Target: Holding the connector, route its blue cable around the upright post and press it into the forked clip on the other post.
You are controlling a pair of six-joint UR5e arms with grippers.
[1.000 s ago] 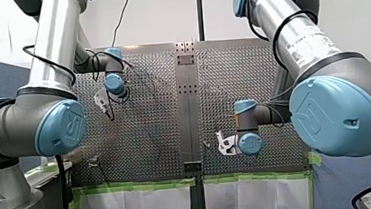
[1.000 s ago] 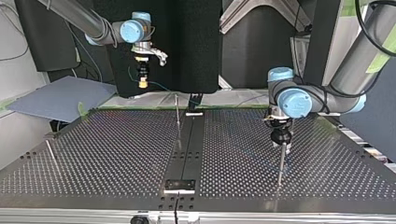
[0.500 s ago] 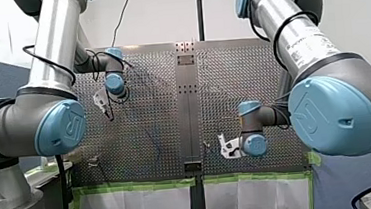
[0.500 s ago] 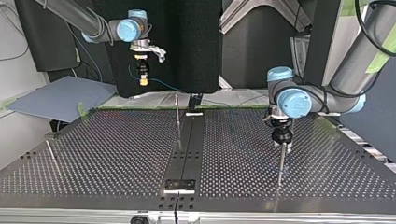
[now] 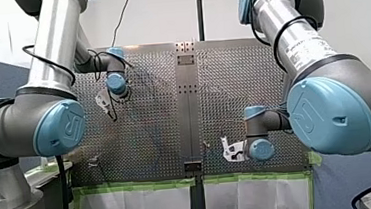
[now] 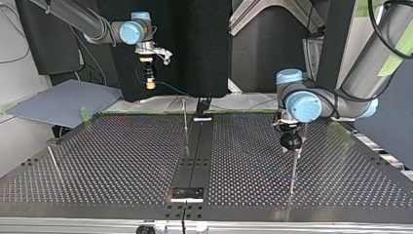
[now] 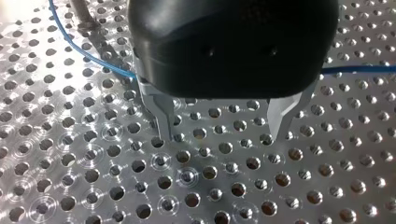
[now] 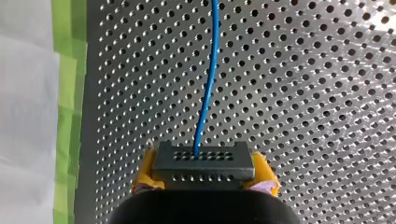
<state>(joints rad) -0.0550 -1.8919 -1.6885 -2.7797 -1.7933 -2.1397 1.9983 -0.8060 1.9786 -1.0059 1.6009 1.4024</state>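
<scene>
Above the table's far edge in the top view, my right claw (image 6: 151,83) hangs high over the perforated table (image 6: 122,161), clamped on the black connector (image 8: 204,161). The right wrist view shows its yellow pads (image 8: 144,177) pinching the connector from both sides. The blue cable (image 8: 208,84) leaves the connector's face and runs ahead over the holes.

The routing looks to be in hand and far from finished. The cable trails from the raised connector toward the upright post (image 6: 185,119) at the table's middle, and I cannot see it seated in any clip. Which post carries the fork is too small to tell.

The next move probably calls for carrying the connector round that post, with the cable low and taut enough to catch on it.

My left claw (image 7: 222,128) stands wide open and empty, its metal fingers near the table. The cable passes behind its body, clear of both fingers. In the top view it sits just above a thin post (image 6: 292,170).
</scene>
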